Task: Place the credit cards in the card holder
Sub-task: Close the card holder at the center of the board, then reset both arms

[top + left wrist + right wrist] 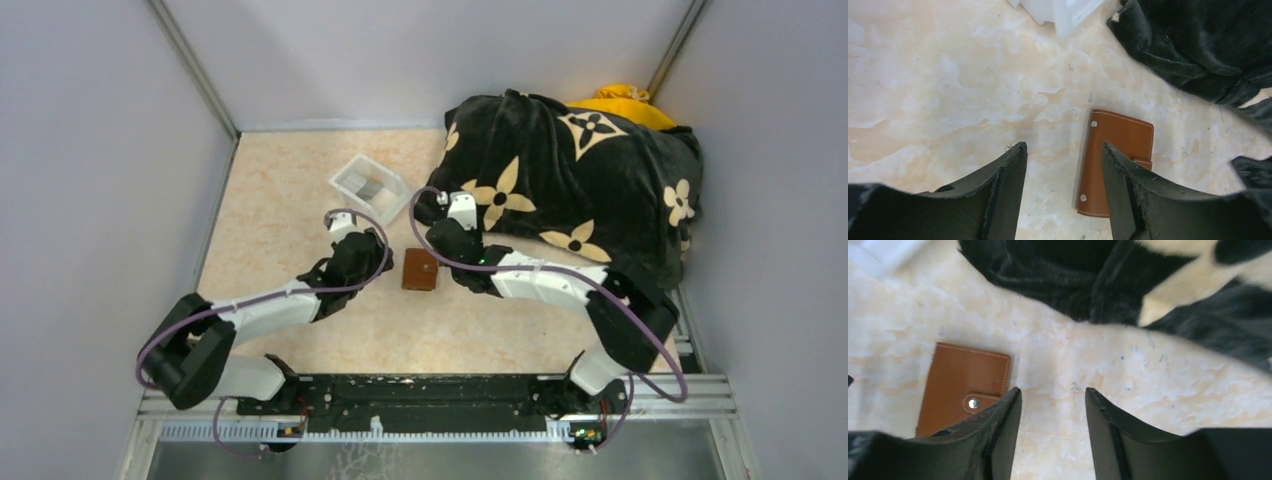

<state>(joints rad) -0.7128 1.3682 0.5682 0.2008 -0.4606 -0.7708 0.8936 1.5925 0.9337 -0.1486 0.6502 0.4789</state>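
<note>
The marbled beige bench (290, 210) carries everything. A black blanket (570, 170) with tan flowers is heaped behind and to the right of the card holder (420, 269), near it but not touching. The left gripper (1063, 147) hangs just left of the card holder, jaws spread over bare bench, holding nothing. The right gripper (1052, 390) hangs just right of the card holder, likewise spread and empty. A clear plastic tray (392, 203) sits behind and left of the card holder, apart from it. The brown card holder lies flat, snapped shut. Greyish credit cards (368, 188) lie in the tray, too small to count.
</note>
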